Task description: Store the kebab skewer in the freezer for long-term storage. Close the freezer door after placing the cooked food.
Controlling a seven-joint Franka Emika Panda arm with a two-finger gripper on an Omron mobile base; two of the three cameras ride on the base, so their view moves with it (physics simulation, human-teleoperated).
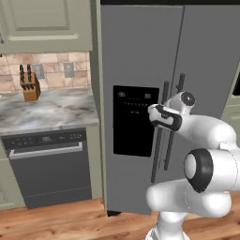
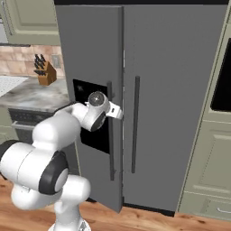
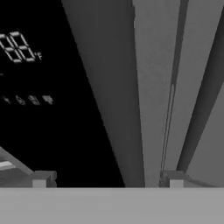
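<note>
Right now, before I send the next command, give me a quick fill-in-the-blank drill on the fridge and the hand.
1. The gripper hovers at the freezer door with its jaws ____.
2. The black dispenser panel sits on the ____ door of the fridge.
3. In the right base view the freezer door stands slightly ____.
4. The knife block stands on the ____.

Missing words: open; left; ajar; counter
</note>
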